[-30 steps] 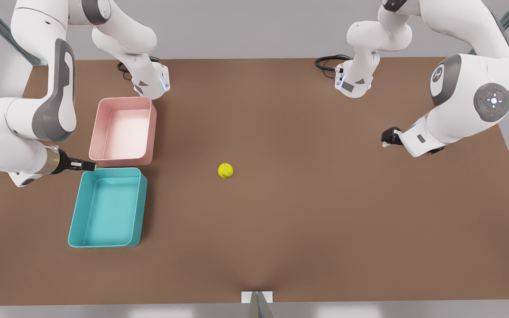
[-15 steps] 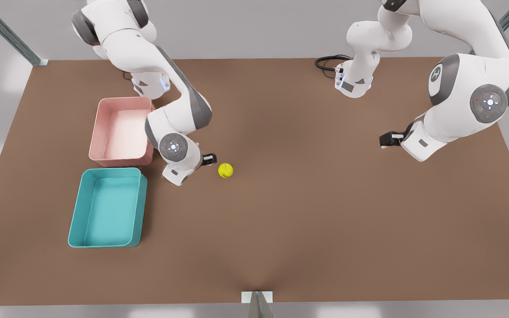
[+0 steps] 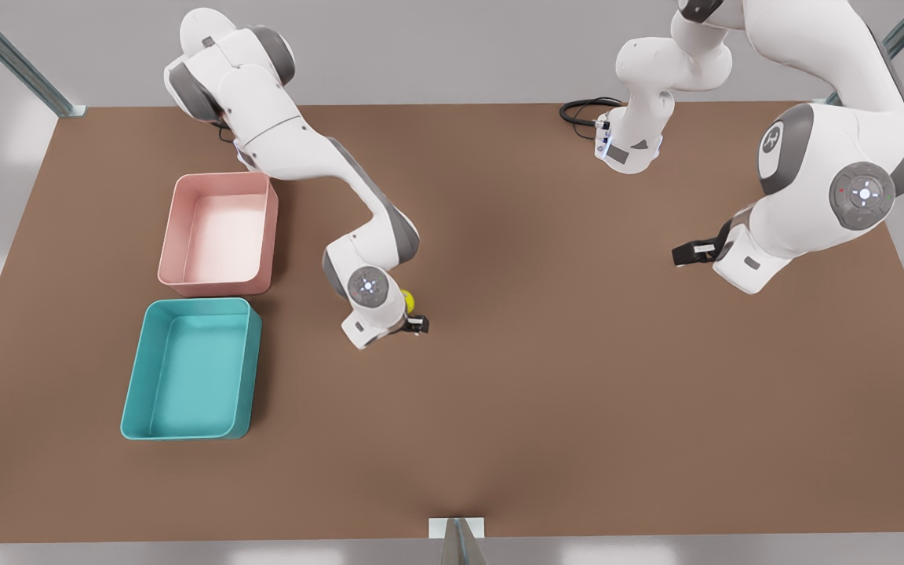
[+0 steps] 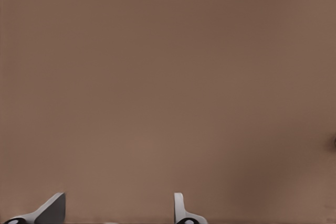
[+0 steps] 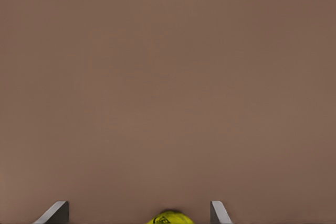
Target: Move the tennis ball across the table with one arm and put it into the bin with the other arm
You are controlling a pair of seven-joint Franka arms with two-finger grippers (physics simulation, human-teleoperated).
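The tennis ball (image 3: 408,299) is a small yellow-green ball near the middle of the brown table (image 3: 546,392), mostly covered by my right arm's hand. My right gripper (image 3: 411,315) hangs over it, open. In the right wrist view the ball (image 5: 169,217) sits between the spread fingertips (image 5: 58,211), untouched by either. The teal bin (image 3: 136,377) lies at the front view's left, holding nothing. My left gripper (image 3: 687,253) hovers open over bare table at the front view's right, and its fingertips (image 4: 52,208) show in the left wrist view.
A pale pink tray (image 3: 216,287) sits just behind the teal bin. Both arm bases stand along the far edge, with a black cable (image 3: 581,110) coiled by the one at the front view's right (image 3: 628,149). Wide bare tabletop lies between the two arms.
My right arm swung from beside the trays across to the ball and now covers it. The ball stayed put. My left gripper barely shifted.
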